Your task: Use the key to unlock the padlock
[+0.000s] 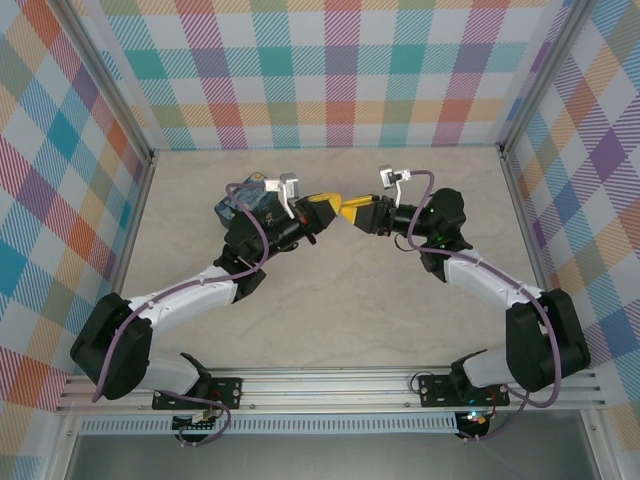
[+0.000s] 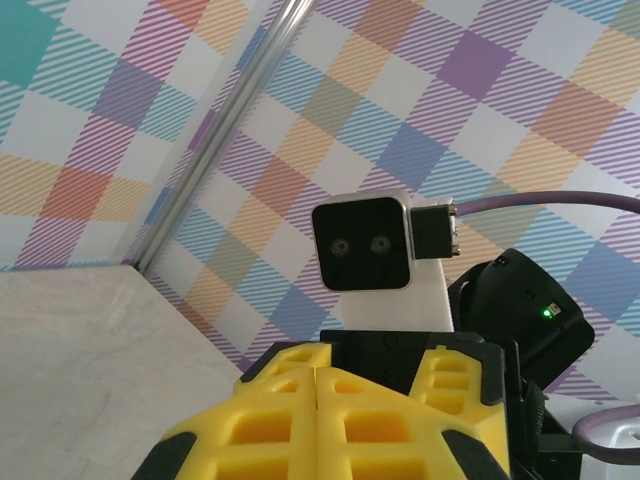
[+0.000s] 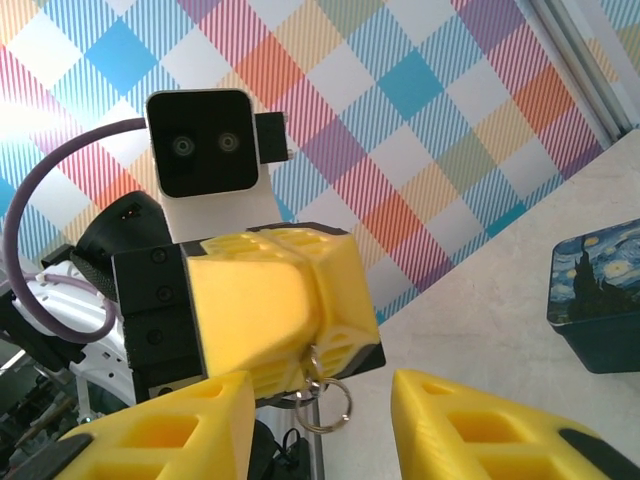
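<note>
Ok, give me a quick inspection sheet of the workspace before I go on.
Surface: marbled beige table.
Job's things: key ring dangles from the left fingertips; key and padlock too small to tell.
Clutter: swirl-painted blue tin on the table.
End effectors: left end effector shut, raised off the table; right end effector open, fingers either side of the left tip.
Cables: purple cable loops from the wrist camera; no snag seen.
Surroundings: plaid walls, aluminium frame.

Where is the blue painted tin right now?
Top view: the tin sits left of centre on the table, just behind the left arm. Right wrist view: right edge.
</note>
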You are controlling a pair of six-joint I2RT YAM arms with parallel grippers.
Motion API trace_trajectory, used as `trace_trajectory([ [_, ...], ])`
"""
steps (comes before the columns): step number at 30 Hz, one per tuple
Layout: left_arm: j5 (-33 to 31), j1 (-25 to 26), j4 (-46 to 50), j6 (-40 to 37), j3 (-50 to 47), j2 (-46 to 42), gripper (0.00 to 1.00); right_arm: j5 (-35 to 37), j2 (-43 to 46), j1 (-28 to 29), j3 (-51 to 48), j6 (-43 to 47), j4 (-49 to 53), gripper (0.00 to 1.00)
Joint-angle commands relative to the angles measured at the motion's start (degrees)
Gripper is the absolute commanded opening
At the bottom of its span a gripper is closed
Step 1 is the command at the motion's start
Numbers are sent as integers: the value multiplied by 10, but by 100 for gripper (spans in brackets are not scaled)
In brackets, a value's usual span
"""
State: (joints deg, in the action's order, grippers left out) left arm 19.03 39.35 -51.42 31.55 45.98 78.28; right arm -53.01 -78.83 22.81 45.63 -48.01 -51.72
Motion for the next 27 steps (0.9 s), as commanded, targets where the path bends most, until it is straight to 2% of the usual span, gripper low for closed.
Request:
trace_trajectory([
  [1,5,6,-36,7,16,2,0,-14,-9,8,14,-7,-33,39],
  [17,4,7,-34,21,17,9,0,-3,-24,14,27,-16,-45,24],
  [21,3,7,-33,22,18,11,0,-5,-25,15,29,-16,-44,15],
  [24,-4,7,-30,20,17,5,0,-9,-20,15,27,5,-19,6],
  [27,-22,7,2,9,19,-13,1,-7,-3,15,28,54,46,4],
])
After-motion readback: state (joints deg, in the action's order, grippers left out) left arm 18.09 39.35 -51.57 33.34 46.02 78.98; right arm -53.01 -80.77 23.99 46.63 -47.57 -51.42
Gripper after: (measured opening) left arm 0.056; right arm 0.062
